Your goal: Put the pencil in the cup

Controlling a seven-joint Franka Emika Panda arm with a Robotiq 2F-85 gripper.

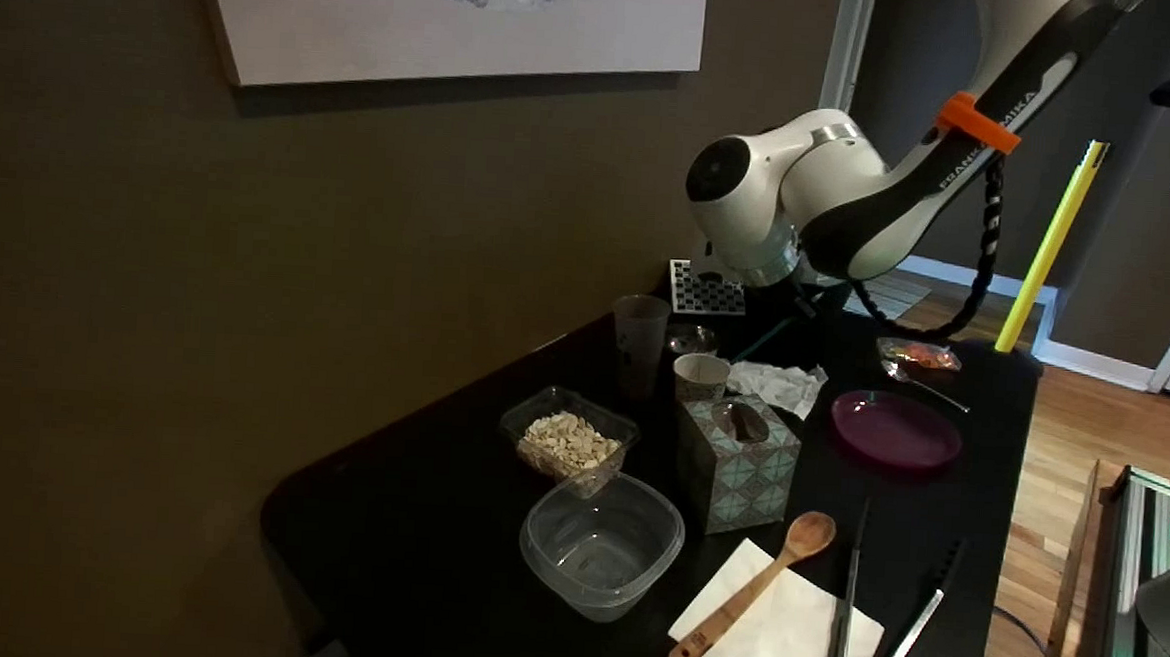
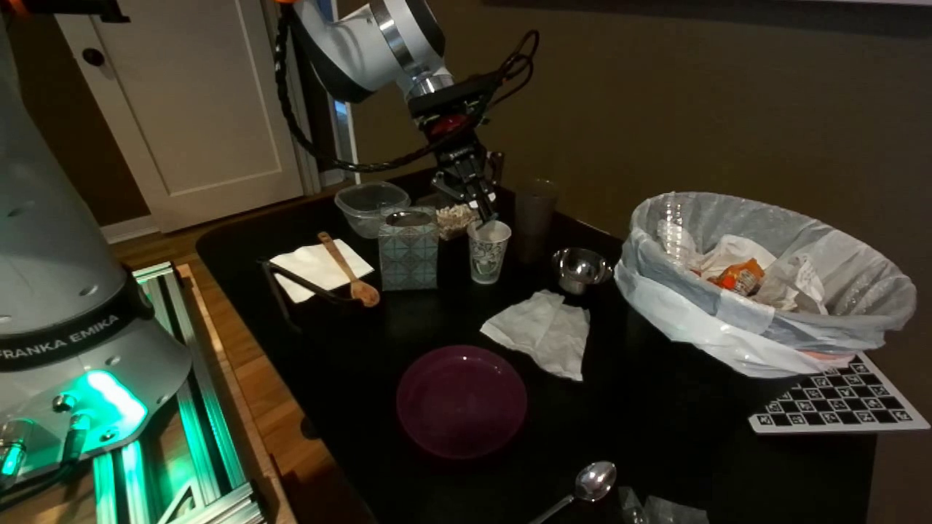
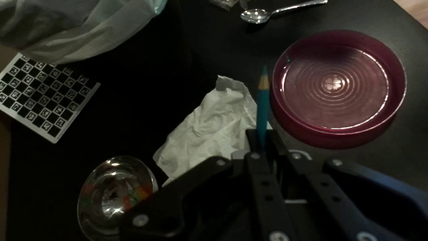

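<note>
My gripper (image 3: 266, 142) is shut on a teal pencil (image 3: 263, 107), whose sharpened tip points away from the fingers. In an exterior view the pencil (image 1: 765, 339) slants down from the gripper (image 1: 804, 302) toward the small paper cup (image 1: 700, 379). The white patterned paper cup also stands upright in an exterior view (image 2: 486, 256). There the gripper (image 2: 483, 207) appears just above its rim, and the pencil mostly cannot be made out. I cannot tell whether the pencil is directly over the cup. The cup is out of the wrist view.
A tall translucent cup (image 1: 638, 346), a metal bowl (image 2: 580, 271) and a tissue box (image 2: 409, 252) stand near the paper cup. A crumpled napkin (image 3: 214, 124) and a purple plate (image 3: 334, 134) lie on the table. A lined waste bin (image 2: 728, 327) stands beyond the bowl.
</note>
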